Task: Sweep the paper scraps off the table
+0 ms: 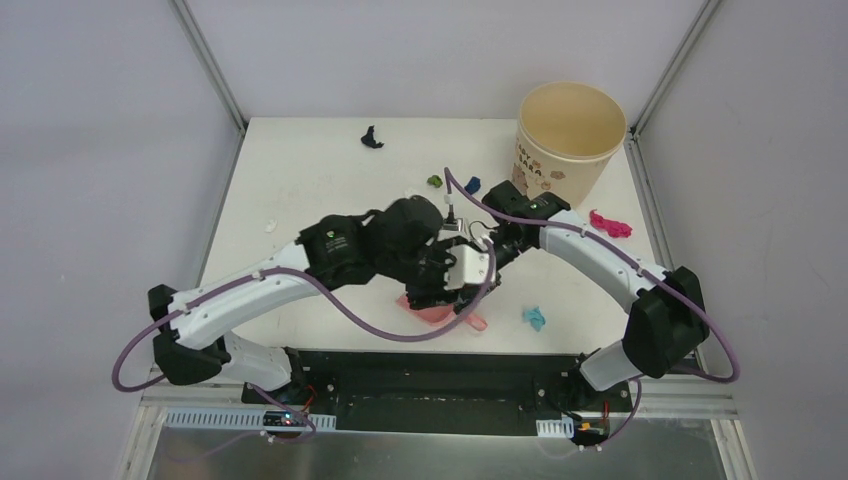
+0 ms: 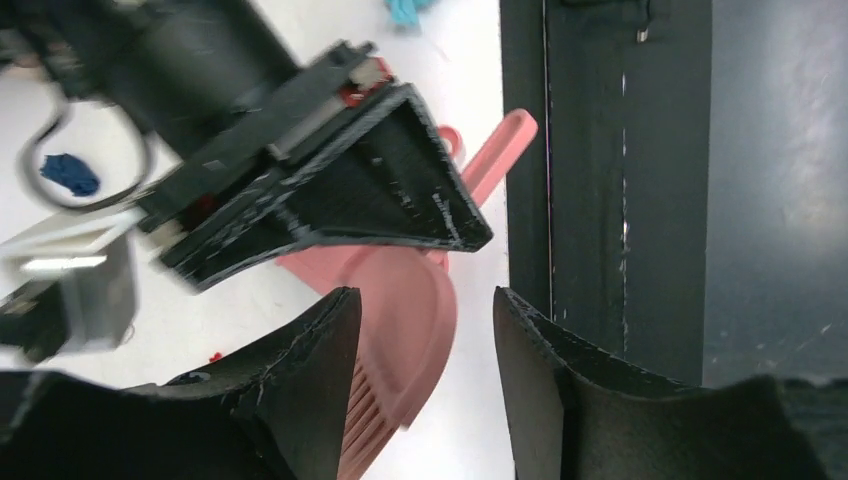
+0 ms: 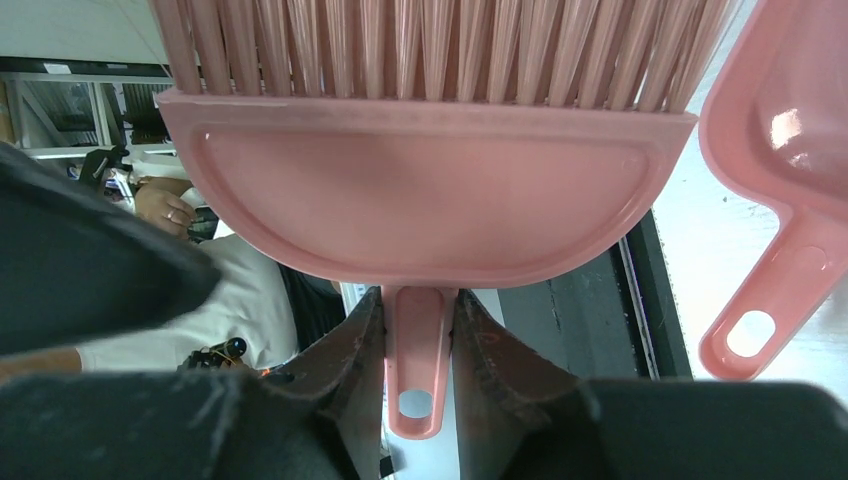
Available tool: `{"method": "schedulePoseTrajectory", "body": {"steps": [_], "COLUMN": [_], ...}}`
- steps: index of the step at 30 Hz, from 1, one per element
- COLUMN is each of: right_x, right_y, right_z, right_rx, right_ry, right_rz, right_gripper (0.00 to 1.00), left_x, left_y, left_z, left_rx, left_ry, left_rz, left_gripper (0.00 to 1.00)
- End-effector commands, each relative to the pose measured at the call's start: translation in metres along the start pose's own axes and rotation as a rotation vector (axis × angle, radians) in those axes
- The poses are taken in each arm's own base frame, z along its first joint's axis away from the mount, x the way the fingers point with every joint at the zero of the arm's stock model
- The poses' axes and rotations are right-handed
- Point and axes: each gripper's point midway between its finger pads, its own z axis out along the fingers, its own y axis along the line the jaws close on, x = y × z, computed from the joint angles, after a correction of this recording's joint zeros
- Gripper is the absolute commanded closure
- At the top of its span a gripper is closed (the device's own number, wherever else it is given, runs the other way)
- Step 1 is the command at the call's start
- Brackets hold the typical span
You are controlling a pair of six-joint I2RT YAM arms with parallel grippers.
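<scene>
**Right gripper** (image 3: 418,350): pressed onto the thin handle of the pink brush (image 3: 425,200), with the bristles pointing away from the wrist.

**Left gripper** (image 2: 425,300): fingers spread and clamping nothing. It hangs high over the pink dustpan (image 2: 400,330). Neither finger touches the pan.

**Dustpan:** flat on the table (image 1: 300,170) near the front, its handle (image 2: 500,150) reaching toward the black edge.

**Paper scraps**, all loose on the table:
- black (image 1: 372,137), at the far side
- green (image 1: 435,181) and dark blue (image 1: 473,185), just beyond the arms
- red (image 1: 610,224), near the foot of the bucket (image 1: 570,135)
- teal (image 1: 534,318), near the front, right of the pan
- a white bit (image 1: 270,226), to the left

We see none in the pan.

**Hazards, as we judge them:**
- The two wrists crowd together over the pan. A reach by either arm could knock the other, or jar the brush.
- If the spread fingers close on the pan's bowl rather than its handle, they may tip it or shove it off the front edge.
- The brush is held only by its narrow stem, so a hard drag could twist it in the grip.
- The scraps look light. A brisk stroke could flick them off the table instead of gathering them.
- The purple cable (image 1: 480,205) loops close to the green and blue scraps and could drag them.
</scene>
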Motion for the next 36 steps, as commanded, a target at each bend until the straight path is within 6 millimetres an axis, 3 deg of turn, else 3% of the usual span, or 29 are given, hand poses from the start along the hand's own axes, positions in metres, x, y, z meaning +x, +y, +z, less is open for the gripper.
{"method": "schedulePoseTrajectory", "body": {"steps": [1,7,13,21,23,25,27,29,31,36], "right_x": [-0.001,0.002,0.002,-0.002,-0.002,-0.004,-0.01,-0.014,-0.015,-0.01], "right_y": [0.017,0.018,0.017,0.024,0.027,0.029,0.033,0.037,0.038,0.042], "right_z": [-0.007,-0.009,-0.008,-0.014,-0.018,-0.025,-0.039,-0.055,-0.068,-0.085], "right_rx": [-0.051,-0.051,-0.057,-0.064,-0.059,-0.046,-0.022,0.012,0.069,0.223], "right_ry": [-0.04,-0.045,-0.04,-0.052,-0.067,-0.091,-0.13,-0.157,-0.164,-0.249], "right_rz": [-0.1,-0.114,-0.117,-0.112,-0.125,-0.149,-0.189,-0.234,-0.289,-0.473], "right_gripper": [0.92,0.92,0.93,0.92,0.8,0.53,0.38,0.32,0.33,0.33], "left_x": [0.015,0.016,0.036,0.036,0.034,0.033,0.039,0.047,0.054,0.048], "left_y": [0.005,0.011,0.014,0.014,0.015,0.017,0.023,0.03,0.034,0.033], "left_z": [0.002,-0.003,0.0,0.019,0.019,0.018,0.014,0.01,0.009,0.013], "left_rx": [-0.057,-0.095,-0.111,-0.137,-0.154,-0.154,-0.124,-0.086,-0.048,0.098], "left_ry": [0.153,0.166,0.223,0.145,0.108,0.057,-0.002,-0.067,-0.115,-0.213], "left_rz": [0.171,0.231,0.241,0.195,0.17,0.105,-0.02,-0.155,-0.259,-0.476], "left_gripper": [0.49,0.56,0.64,0.99,1.0,1.0,1.0,1.0,1.0,1.0]}}
